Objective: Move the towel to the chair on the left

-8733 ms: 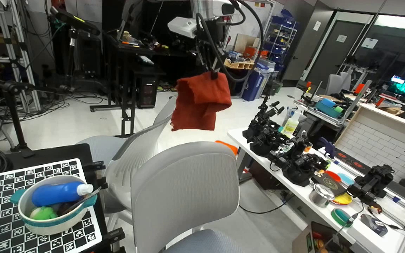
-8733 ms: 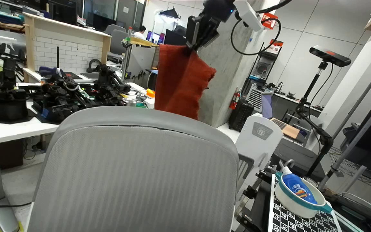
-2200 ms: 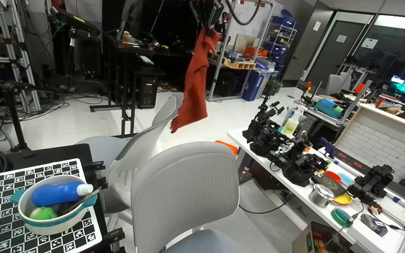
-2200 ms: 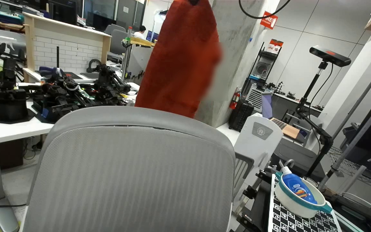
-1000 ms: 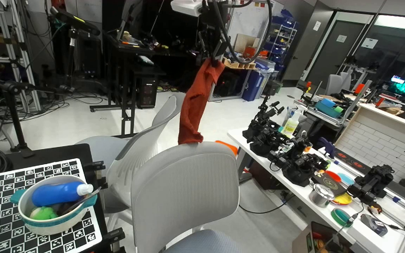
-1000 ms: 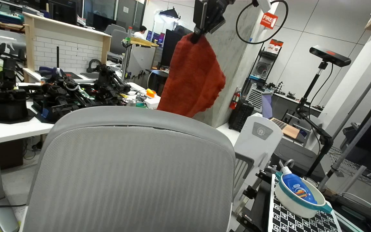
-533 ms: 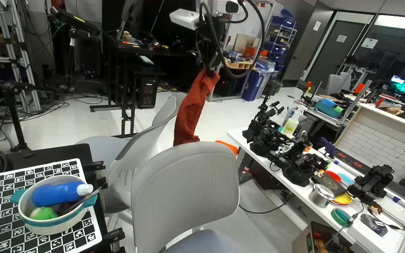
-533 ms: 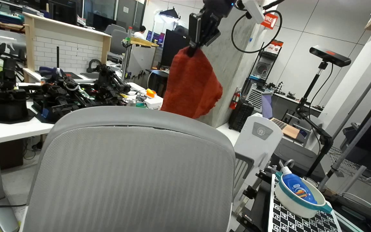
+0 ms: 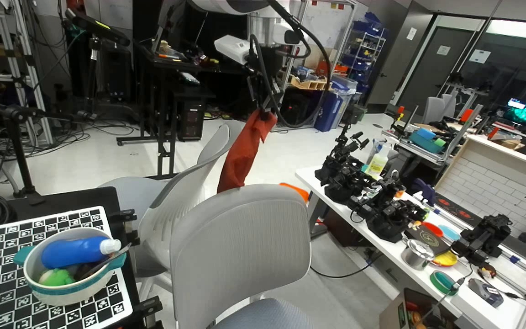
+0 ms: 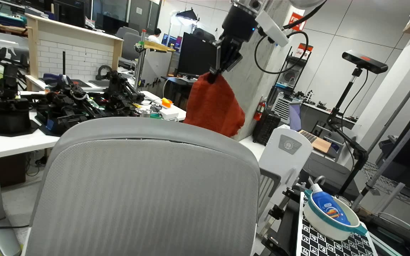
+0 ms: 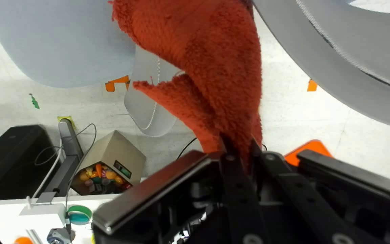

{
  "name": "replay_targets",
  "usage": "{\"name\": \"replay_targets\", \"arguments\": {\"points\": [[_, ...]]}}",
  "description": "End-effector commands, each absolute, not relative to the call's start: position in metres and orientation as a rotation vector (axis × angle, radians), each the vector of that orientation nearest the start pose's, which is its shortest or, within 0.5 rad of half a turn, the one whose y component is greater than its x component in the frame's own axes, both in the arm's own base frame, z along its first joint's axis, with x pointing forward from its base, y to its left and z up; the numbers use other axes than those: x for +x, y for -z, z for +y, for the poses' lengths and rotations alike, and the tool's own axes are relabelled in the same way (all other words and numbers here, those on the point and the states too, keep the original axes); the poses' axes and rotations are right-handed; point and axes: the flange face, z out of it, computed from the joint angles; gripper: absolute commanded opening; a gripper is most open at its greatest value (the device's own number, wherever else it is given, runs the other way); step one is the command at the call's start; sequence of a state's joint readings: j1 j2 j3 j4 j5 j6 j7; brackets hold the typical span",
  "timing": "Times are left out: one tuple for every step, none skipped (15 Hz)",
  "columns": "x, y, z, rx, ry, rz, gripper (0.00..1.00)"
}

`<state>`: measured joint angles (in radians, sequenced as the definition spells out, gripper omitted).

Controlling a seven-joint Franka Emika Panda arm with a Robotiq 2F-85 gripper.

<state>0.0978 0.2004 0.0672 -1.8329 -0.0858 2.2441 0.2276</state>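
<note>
Within one claw [image 11: 239, 145], one towel [image 11: 215, 64].

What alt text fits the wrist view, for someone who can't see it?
A robot gripper at the bottom pinches a fuzzy red towel that reaches the top edge. A grey chair seat shows at upper left, a curved grey chair back at upper right, a box of colorful items at lower left.
</note>
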Motion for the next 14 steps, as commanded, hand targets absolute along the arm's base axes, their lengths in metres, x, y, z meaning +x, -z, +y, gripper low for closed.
{"name": "replay_targets", "arguments": {"points": [[0.599, -0.445, 0.072, -3.136, 0.382, 0.088, 0.02], [0.592, -0.447, 0.061, -3.132, 0.383, 0.109, 0.02], [0.584, -0.450, 0.050, -3.126, 0.391, 0.133, 0.02], [0.577, -0.457, 0.039, -3.119, 0.397, 0.160, 0.02], [0.572, -0.460, 0.028, -3.114, 0.410, 0.187, 0.02], [0.566, -0.462, 0.015, -3.108, 0.419, 0.218, 0.02], [0.562, -0.464, 0.000, -3.103, 0.422, 0.258, 0.02], [0.561, -0.463, -0.016, -3.098, 0.424, 0.295, 0.02], [0.561, -0.462, -0.034, -3.097, 0.416, 0.344, 0.02], [0.562, -0.458, -0.050, -3.094, 0.409, 0.383, 0.02], [0.562, -0.450, -0.066, -3.093, 0.393, 0.423, 0.02], [0.564, -0.440, -0.081, -3.098, 0.379, 0.456, 0.02], [0.565, -0.427, -0.095, -3.103, 0.361, 0.485, 0.02], [0.566, -0.413, -0.106, -3.106, 0.341, 0.514, 0.02]]}}
